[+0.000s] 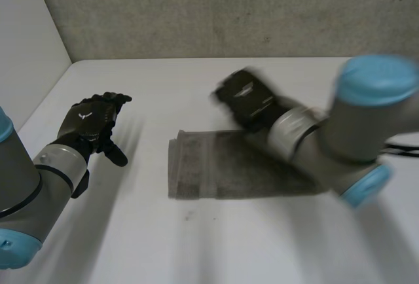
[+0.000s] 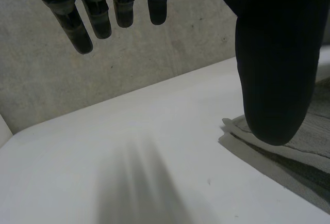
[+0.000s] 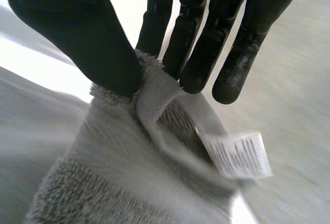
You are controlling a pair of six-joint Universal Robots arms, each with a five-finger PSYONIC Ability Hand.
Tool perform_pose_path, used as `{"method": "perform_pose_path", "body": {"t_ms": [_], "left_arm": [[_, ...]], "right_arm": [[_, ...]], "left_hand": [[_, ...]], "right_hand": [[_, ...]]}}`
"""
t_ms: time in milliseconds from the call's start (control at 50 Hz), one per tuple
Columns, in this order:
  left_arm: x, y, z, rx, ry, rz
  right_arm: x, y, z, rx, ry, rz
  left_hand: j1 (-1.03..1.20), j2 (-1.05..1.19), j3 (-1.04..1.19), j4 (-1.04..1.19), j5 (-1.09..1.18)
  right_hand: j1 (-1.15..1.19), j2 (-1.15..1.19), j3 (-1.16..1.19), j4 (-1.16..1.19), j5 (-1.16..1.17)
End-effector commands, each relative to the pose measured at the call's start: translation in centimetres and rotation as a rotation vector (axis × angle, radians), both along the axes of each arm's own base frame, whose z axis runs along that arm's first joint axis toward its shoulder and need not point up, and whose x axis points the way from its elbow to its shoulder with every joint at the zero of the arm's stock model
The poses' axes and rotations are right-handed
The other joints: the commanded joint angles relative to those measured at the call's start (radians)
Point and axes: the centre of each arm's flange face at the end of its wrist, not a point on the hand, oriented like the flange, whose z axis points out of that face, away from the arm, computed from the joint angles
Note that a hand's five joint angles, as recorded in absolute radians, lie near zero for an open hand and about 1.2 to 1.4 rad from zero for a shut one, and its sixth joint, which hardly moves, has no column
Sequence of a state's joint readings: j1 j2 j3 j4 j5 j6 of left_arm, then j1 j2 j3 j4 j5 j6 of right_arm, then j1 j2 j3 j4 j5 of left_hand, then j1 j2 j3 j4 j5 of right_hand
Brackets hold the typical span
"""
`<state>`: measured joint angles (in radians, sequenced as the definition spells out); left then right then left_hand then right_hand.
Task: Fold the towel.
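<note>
A grey towel lies folded in a strip on the white table. My right hand holds up a corner of the towel. In the right wrist view its thumb and fingers pinch a corner of the towel, which hangs lifted with a white label beside the pinch. My left hand floats open above the table well to the left of the towel. In the left wrist view its straight fingers and thumb hold nothing, and the towel's end lies past the thumb.
A rough grey wall runs along the table's far edge and a white side panel stands at the left. My right arm crosses over the towel's right part.
</note>
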<state>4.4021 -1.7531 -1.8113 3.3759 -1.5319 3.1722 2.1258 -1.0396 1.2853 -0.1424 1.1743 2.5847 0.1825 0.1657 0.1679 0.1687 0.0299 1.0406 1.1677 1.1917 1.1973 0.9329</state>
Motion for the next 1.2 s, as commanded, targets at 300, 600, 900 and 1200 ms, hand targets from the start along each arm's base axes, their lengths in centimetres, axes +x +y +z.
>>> {"method": "perform_pose_path", "body": {"t_ms": [300,600,900,1200], "left_arm": [[-5.2,0.0,1.1,-0.089,0.046,-0.145],[-10.2,1.2,-5.9,0.021,-0.055,-0.162],[-10.2,3.4,-6.2,0.051,-0.074,-0.189],[-7.0,3.7,-0.2,-0.065,-0.015,-0.066]], "right_arm": [[0.6,2.9,-2.4,0.215,-0.054,-0.038],[-12.8,-0.9,-7.5,0.440,0.029,-0.340],[-14.1,-3.2,-7.9,0.303,0.039,-0.351],[-2.2,0.0,0.2,0.057,-0.055,-0.067]], "left_hand": [[-0.004,0.013,0.010,0.010,-0.026],[0.022,0.039,0.037,0.036,0.000],[0.010,0.027,0.025,0.024,-0.011],[-0.004,0.013,0.010,0.010,-0.026]], "right_hand": [[-0.866,-0.993,-1.017,-1.023,-0.933],[-0.866,-0.993,-1.017,-1.023,-0.933],[0.356,0.229,0.205,0.199,0.289],[0.356,0.229,0.205,0.199,0.289]]}}
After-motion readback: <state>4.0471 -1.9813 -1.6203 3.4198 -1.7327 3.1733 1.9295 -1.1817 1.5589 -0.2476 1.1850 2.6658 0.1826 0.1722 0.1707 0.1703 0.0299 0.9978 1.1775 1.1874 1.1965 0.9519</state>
